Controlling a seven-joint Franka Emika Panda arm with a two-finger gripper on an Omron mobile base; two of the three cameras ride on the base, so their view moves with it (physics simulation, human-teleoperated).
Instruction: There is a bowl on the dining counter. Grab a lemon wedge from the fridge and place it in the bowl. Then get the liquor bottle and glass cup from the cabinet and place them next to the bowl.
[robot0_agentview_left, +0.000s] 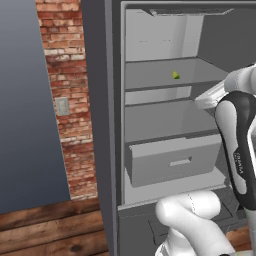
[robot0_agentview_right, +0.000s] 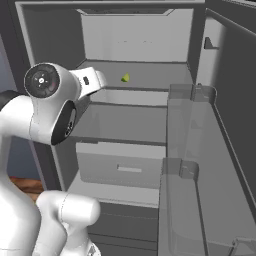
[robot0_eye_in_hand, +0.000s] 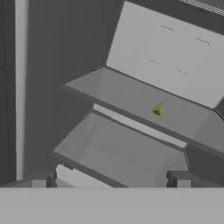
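The left base view looks from behind the arm, on its left, forward into the open fridge (robot0_agentview_left: 170, 125); the right base view looks into it from the right, nearer to the door shelves; the hand view is tilted and close to the upper shelf (robot0_eye_in_hand: 144, 109); all three share that shelf and the lemon wedge (robot0_agentview_left: 175, 75).

Lemon wedge (robot0_agentview_left: 175, 75) on open fridge (robot0_agentview_left: 150, 35) shelf

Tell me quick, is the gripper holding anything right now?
Gripper: open, holding nothing; the lemon wedge lies on the fridge shelf ahead of it.
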